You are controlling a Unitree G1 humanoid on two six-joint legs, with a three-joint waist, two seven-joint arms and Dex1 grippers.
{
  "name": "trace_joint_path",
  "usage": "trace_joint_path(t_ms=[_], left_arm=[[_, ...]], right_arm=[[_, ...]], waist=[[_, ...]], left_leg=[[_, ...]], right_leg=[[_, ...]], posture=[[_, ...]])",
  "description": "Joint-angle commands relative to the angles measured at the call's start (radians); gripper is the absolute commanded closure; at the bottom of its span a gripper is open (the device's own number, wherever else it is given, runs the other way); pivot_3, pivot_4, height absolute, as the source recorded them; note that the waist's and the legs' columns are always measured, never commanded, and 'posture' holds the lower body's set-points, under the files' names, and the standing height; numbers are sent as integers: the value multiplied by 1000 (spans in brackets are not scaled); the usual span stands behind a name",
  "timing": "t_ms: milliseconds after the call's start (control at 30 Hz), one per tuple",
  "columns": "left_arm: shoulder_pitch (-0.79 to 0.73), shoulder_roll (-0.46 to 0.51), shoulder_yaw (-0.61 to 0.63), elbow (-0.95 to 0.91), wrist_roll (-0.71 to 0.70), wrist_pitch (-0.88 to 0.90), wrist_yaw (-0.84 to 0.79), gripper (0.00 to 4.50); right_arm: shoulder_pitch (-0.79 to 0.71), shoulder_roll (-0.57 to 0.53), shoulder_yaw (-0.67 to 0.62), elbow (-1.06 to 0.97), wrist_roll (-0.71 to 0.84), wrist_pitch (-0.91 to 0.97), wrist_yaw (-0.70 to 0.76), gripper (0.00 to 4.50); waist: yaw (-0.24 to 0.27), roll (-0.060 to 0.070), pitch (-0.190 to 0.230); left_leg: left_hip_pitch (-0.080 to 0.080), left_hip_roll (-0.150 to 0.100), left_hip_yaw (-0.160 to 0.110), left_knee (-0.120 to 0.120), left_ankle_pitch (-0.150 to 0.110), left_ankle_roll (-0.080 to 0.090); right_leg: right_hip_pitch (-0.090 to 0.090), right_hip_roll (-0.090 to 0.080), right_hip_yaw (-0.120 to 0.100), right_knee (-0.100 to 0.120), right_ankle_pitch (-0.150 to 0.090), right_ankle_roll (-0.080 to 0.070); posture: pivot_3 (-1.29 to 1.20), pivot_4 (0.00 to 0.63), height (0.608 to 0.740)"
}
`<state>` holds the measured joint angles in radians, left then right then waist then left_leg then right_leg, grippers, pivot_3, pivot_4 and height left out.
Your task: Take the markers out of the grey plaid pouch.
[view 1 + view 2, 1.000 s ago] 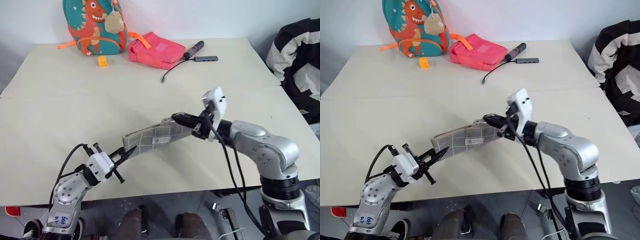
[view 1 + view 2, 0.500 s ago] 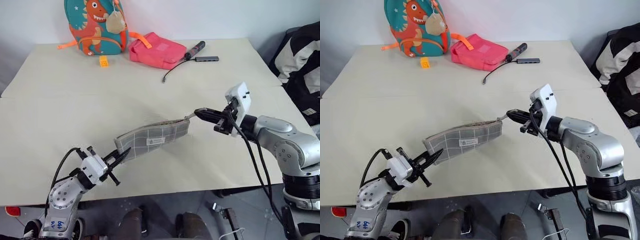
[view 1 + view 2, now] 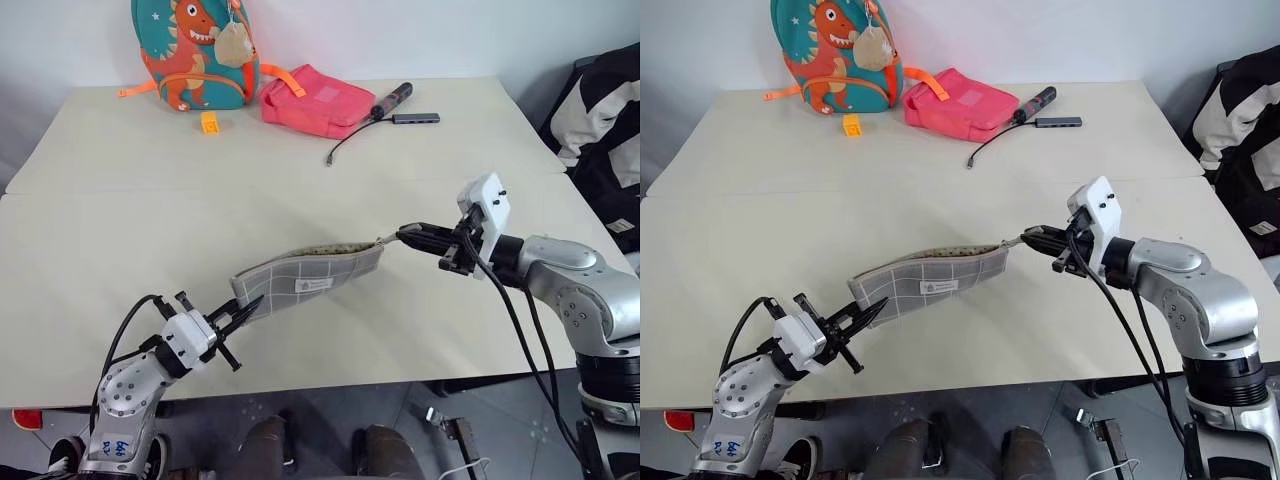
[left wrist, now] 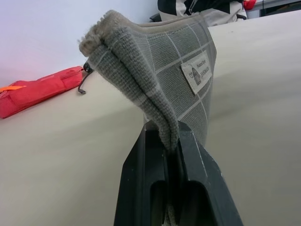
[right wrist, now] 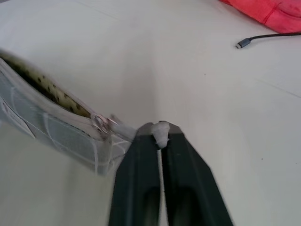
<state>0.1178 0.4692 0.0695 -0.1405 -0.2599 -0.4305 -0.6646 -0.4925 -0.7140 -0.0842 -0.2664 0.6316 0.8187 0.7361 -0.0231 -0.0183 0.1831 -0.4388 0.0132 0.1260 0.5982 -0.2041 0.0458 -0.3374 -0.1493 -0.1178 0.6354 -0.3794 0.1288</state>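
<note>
The grey plaid pouch [image 3: 310, 280] hangs above the table between my two grippers, long side level. Its zip is open along the top and the beige dotted lining [image 5: 51, 96] shows. The markers are hidden inside the pouch. My left gripper [image 3: 245, 308] is shut on the pouch's left end, with the folded fabric [image 4: 164, 66] pinched between its fingers. Just off the pouch's right end, my right gripper [image 3: 405, 235] has its fingers almost together on the white pull tab [image 5: 162, 131] behind the ring pull [image 5: 99, 123].
At the table's far edge stand a dinosaur backpack [image 3: 190, 50], a small orange block [image 3: 207, 122], a pink bag [image 3: 315, 100], and a black-and-red cylinder [image 3: 388, 100] with a cable and grey hub [image 3: 413, 118]. A black-and-white garment [image 3: 600, 110] lies at the right.
My right gripper has drawn to the right along the pouch's top, from over its right half to past its right end. The zip has opened and the lining shows. The left gripper kept its hold.
</note>
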Motion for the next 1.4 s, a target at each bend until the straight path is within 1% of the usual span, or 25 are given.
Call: trace_joint_path(t_ms=[33, 100, 133, 233, 333, 367, 433, 467, 533, 600, 633, 700, 800, 900, 1033, 1200, 1300, 1400], left_arm=[[4, -6, 9, 6, 11, -13, 7, 4500], [5, -9, 6, 4, 10, -13, 7, 4500], [5, -11, 5, 4, 12, -16, 6, 4500], [5, -13, 2, 7, 22, -28, 7, 4500], [4, -13, -5, 7, 32, -38, 3, 4500], [3, -15, -3, 6, 31, -35, 7, 4500], [1, -16, -2, 7, 31, -36, 8, 4500], [0, -16, -2, 9, 31, -37, 7, 4500], [-3, -17, -3, 10, 33, -37, 7, 4500], [-7, -19, -7, 13, 39, -42, 9, 4500], [-9, -20, -9, 15, 42, -45, 8, 4500], [-9, -22, -13, 16, 43, -46, 8, 4500], [-10, -26, -16, 15, 38, -41, 10, 4500], [-11, -25, -17, 15, 43, -44, 11, 4500], [-9, -33, -20, 14, 47, -46, 19, 4500], [-3, -43, -26, 8, 46, -45, 26, 4500], [-1, -42, -33, 12, 55, -55, 21, 4500], [0, -39, -39, 13, 62, -63, 19, 4500]], right_arm=[[-5, -27, -43, -32, 26, 15, 17, 2867], [-15, -38, -63, -56, 64, 14, 56, 2220], [-38, -36, -100, -67, 145, 55, 72, 1901], [-106, -34, -170, -68, 272, 108, 81, 1901], [-157, -42, -142, -72, 222, 68, 66, 1901], [-177, -29, -130, -79, 237, 85, 54, 2077], [-195, -30, -64, -118, 219, 89, 64, 2509], [-199, -32, -44, -127, 212, 87, 67, 2822], [-199, -21, 58, -169, 140, 49, 64, 3544], [-206, 19, 124, -197, 117, 36, 52, 4247], [-209, 30, 138, -196, 107, 31, 49, 4481], [-214, 12, 207, -180, 8, -29, 71, 4481], [-215, 3, 262, -157, -70, -81, 94, 4481], [-234, -7, 350, -127, -192, -155, 124, 4481], [-260, 0, 418, -96, -284, -204, 159, 4481], [-286, -30, 553, -58, -477, -318, 227, 4481], [-319, 4, 623, -14, -587, -392, 236, 4481], [-328, 48, 632, 13, -616, -383, 242, 4481]], waist=[[0, 0, 0], [0, 0, 0], [0, 0, 0], [-1, 0, 0], [-1, 0, 0], [-1, 0, 0], [-1, 0, 0], [-1, 0, 0], [-2, 0, 0], [-3, 0, 0], [-3, 0, 0], [0, 0, 0], [3, 0, 0], [-1, 0, 0], [-2, 0, 0], [-2, 0, 0], [-4, 0, 0], [-4, 0, 0]], left_leg=[[0, 0, 0, 0, 0, 0], [0, 0, 0, 0, 0, 0], [0, 0, 0, 0, 0, 0], [0, 0, -1, 1, 0, 1], [0, 0, -2, 1, -1, 1], [0, 0, -2, 1, -1, 1], [0, 0, -3, 2, -1, 1], [-1, 0, -3, 1, -1, 1], [-1, 0, -3, 1, -1, 1], [-1, 0, -2, 2, -1, 1], [-1, 0, -2, 2, -1, 1], [-1, 0, -2, 2, -1, 1], [-1, -1, -2, 3, -1, 1], [-1, -1, -2, 3, -1, 1], [-1, 0, -2, 3, -1, 1], [-1, 0, -2, 4, -1, 1], [-1, 0, -2, 5, -1, 1], [0, 0, -2, 5, -1, 0]], right_leg=[[0, 0, 0, 0, 0, 0], [0, 0, 0, 0, 0, 0], [0, 0, 0, 0, 0, 0], [0, 0, 0, 0, 0, 0], [1, 0, 0, 0, 0, 0], [1, 0, 1, 0, 0, 0], [1, -1, 2, -1, 0, 0], [1, -1, 2, -1, 0, 0], [1, 0, 3, 0, 0, 0], [1, 0, 3, 0, 0, 0], [1, 0, 3, 0, 0, 0], [1, 0, 2, 0, 0, 0], [1, -1, 1, 0, 0, 0], [1, 0, 0, 1, 0, 0], [1, 0, -2, 1, 0, 0], [1, 0, -3, 1, 0, 0], [1, 0, -3, 2, 0, 0], [1, 0, -3, 2, 0, 0]], posture=[[0, 150, 740], [0, 150, 740], [0, 150, 740], [0, 150, 740], [0, 150, 740], [0, 150, 740], [0, 150, 740], [0, 150, 740], [0, 150, 740], [0, 150, 740], [0, 150, 740], [0, 150, 740], [0, 150, 740], [0, 150, 740], [0, 150, 740], [0, 150, 740], [0, 150, 740], [0, 150, 740]])
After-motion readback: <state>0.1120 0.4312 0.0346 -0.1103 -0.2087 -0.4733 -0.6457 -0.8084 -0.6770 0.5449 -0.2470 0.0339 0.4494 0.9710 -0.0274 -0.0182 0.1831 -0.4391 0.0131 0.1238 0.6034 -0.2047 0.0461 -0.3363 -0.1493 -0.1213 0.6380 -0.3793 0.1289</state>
